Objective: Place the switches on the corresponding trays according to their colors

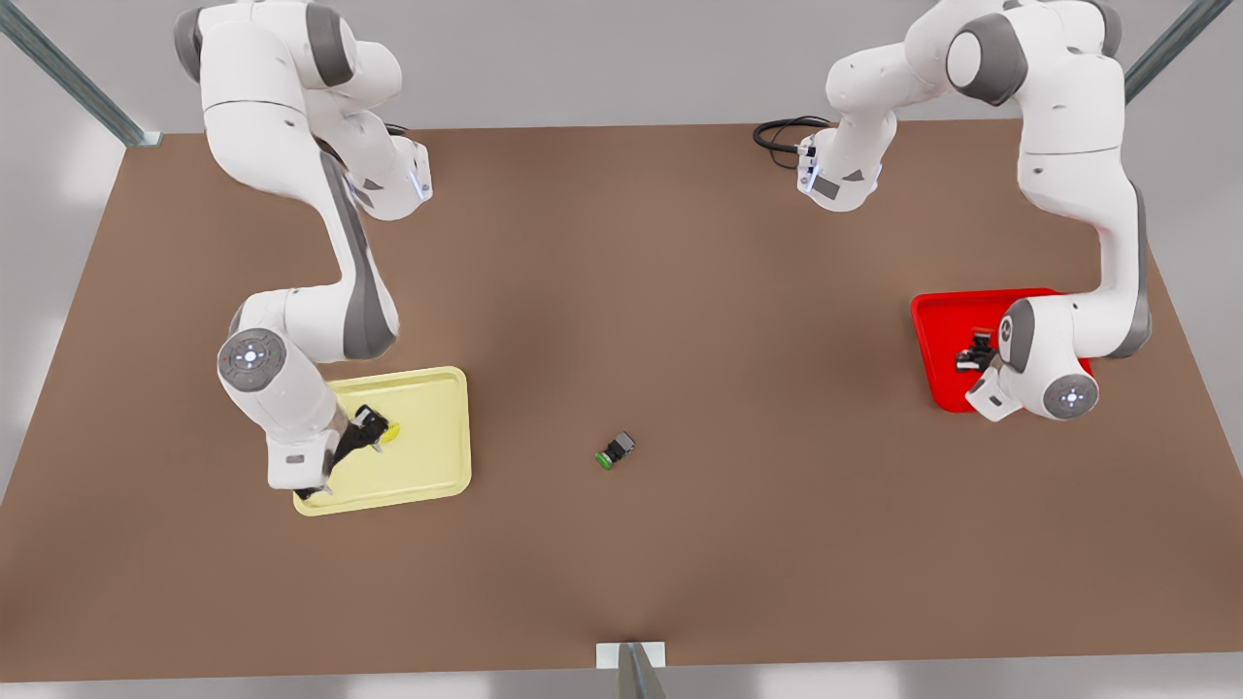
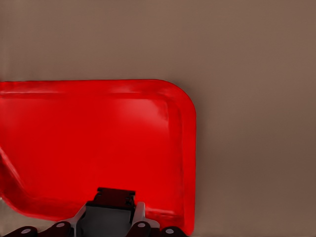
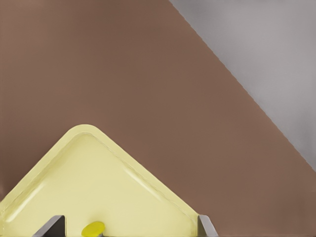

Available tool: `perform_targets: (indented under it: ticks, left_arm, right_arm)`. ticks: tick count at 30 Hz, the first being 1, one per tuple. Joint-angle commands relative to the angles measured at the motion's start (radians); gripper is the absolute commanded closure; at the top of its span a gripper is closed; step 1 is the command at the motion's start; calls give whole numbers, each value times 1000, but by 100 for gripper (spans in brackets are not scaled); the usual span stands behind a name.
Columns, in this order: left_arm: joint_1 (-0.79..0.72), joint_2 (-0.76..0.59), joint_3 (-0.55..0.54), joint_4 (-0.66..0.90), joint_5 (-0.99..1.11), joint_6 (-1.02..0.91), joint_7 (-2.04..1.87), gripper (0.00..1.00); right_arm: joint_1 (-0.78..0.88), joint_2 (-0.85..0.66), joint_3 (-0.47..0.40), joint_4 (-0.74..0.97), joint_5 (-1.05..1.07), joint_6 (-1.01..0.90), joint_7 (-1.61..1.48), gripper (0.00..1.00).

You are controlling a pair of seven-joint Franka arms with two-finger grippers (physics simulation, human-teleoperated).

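Note:
The right gripper (image 1: 372,430) hangs low over the pale yellow tray (image 1: 437,456) at the front view's left. Its fingers (image 3: 53,225) stand wide apart, open. Between them, on the yellow tray (image 3: 89,173), lies the yellow switch (image 3: 93,228), whose yellow cap (image 1: 389,433) shows at the fingertips. At the front view's right, the left gripper (image 1: 974,355) is over the red tray (image 1: 937,335). It is shut on a dark grey switch body (image 2: 110,207) just above the red tray (image 2: 89,143). That switch's cap is hidden.
A dark switch with a green cap (image 1: 615,451) lies on the brown table (image 1: 621,291) between the two trays, toward the front edge. A black cable (image 1: 782,134) coils at the back by the arm on the front view's right.

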Motion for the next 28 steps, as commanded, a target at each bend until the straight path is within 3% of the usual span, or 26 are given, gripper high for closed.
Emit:
perform_targets:
  ticks: [1,2,6,8,9,11,14,15,16,17,19,28]
  left_arm:
    - [22,4,0,-14,46,61,259,46]
    - [25,9,0,-33,46,78,255,0]
    - [37,7,0,-48,46,76,253,0]
    - [32,-51,-9,-16,44,65,258,0]
    - [-9,-54,-41,116,29,-57,255,0]
    - [-145,-36,-46,473,-123,-281,212,0]
    - [-234,-37,-48,731,-186,-449,123,0]
    - [-254,-59,-35,756,-261,-452,115,0]
    - [-360,-163,54,661,-283,-410,-12,0]
    - [-360,-235,55,589,-323,-363,-28,0]
    - [-363,-222,54,622,-326,-438,-28,0]
    - [-406,-223,55,628,-323,-444,-29,0]
  right_arm:
    - [-8,-11,-44,115,10,-489,219,0]
    - [-9,-35,-67,173,-1,-566,262,0]
    - [-31,-170,-47,152,-36,-669,450,0]
    - [-136,-209,82,110,-62,-678,500,0]
    - [-202,-219,153,89,-64,-678,513,0]
    - [-205,-218,163,87,-64,-677,519,0]
    - [-205,-218,165,87,-64,-677,519,0]
    - [-205,-216,165,87,-64,-678,519,0]
    - [-205,-216,165,87,-64,-677,519,0]
    - [-205,-216,165,89,-64,-677,518,0]
    - [-205,-216,165,89,-64,-677,518,0]
    - [-205,-215,165,89,-64,-677,518,0]
